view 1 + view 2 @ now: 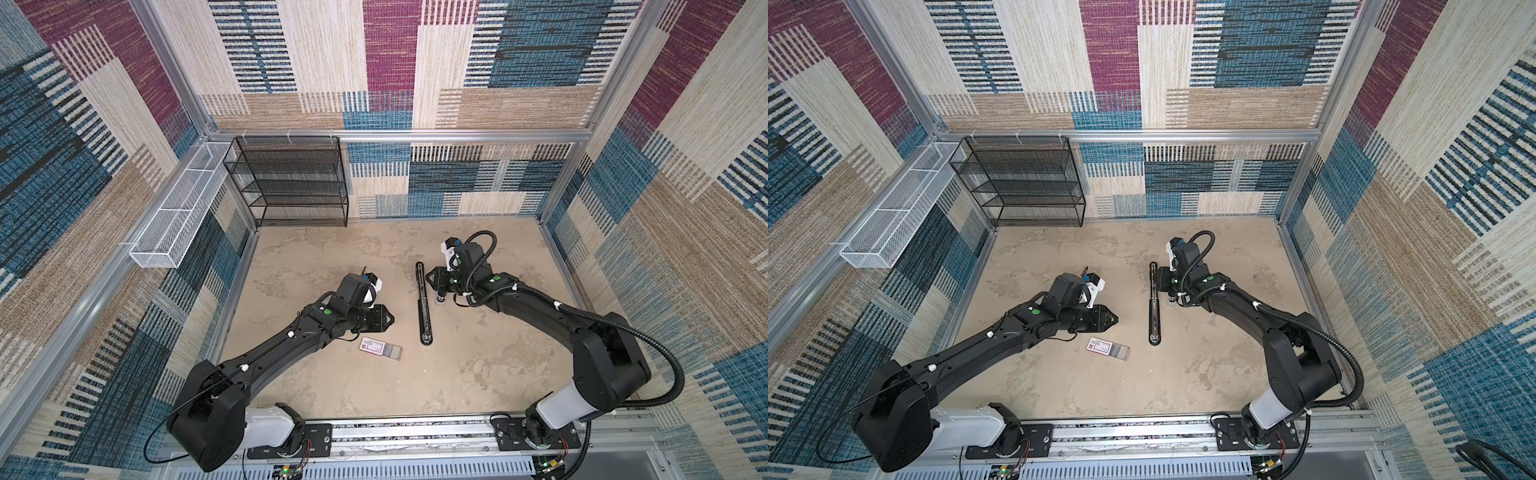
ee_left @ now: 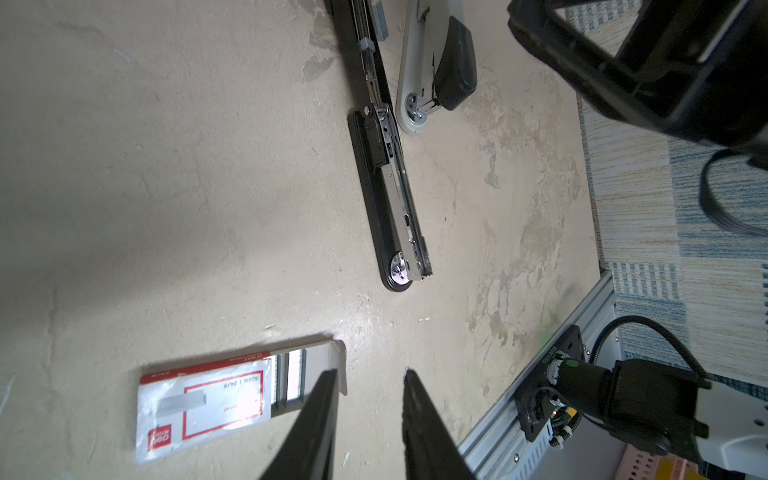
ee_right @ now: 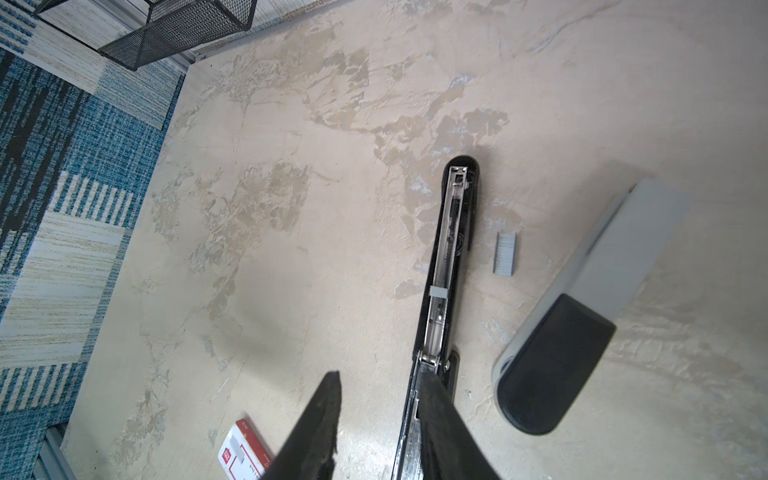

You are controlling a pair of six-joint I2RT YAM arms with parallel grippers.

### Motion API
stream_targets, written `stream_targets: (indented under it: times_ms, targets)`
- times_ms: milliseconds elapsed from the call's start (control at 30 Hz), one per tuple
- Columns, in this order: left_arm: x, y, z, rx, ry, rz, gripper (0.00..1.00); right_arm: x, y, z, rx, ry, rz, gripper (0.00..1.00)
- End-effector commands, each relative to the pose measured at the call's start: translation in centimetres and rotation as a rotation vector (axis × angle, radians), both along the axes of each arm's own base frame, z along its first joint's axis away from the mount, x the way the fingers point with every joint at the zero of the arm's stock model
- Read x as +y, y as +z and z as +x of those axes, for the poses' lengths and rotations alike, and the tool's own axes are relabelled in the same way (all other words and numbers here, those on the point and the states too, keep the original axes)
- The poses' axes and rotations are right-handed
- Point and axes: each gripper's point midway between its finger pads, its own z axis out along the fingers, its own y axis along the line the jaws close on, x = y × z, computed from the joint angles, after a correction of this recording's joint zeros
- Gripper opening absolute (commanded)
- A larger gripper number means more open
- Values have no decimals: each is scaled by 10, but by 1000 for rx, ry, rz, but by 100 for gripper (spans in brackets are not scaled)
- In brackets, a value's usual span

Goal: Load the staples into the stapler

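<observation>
White red-marked cardboard box (image 1: 380, 348) of grey staples (image 2: 289, 382), toward the table's (image 1: 478, 365) near edge, lies just beside the part-open, empty left gripper (image 2: 370, 374), crosswise to the black stapler (image 1: 423, 305) under the part-open, empty right gripper (image 3: 378, 372).

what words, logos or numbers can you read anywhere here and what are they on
"deli": white letters on the red square of the staple box, seen upside down.
"24/6": on the box's white label, last digit unsure; the number before it is blurred.
Small print on the box's red stripe and on the mounting plate: too small to read.
Black stapler, grey stapler: no text shows.
</observation>
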Motion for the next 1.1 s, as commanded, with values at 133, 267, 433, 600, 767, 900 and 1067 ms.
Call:
stream_targets:
  times_ms: [133, 267, 433, 600, 767, 900, 1067]
  targets:
    - [5, 1, 1, -17, 7, 30, 31, 6, 13, 3, -32, 13, 34, 38]
    - [5, 2, 8, -18, 22, 46, 31, -1, 13, 2, -39, 5, 33, 41]
    - [-3, 9, 23, -16, 40, 66, 31, -6, 6, -2, -25, 2, 38, 36]
    - [-17, 11, 41, 11, 28, 119, 30, -22, 15, -11, -50, -22, 75, 31]
    - [-41, 9, 59, 38, -1, 159, 27, -46, 9, -25, -45, -62, 89, 30]
    - [-62, 3, 75, 59, -19, 184, 27, -63, 2, -37, -43, -91, 100, 31]
    - [-92, -3, 94, 64, -55, 226, 25, -78, -3, -48, -48, -119, 108, 31]
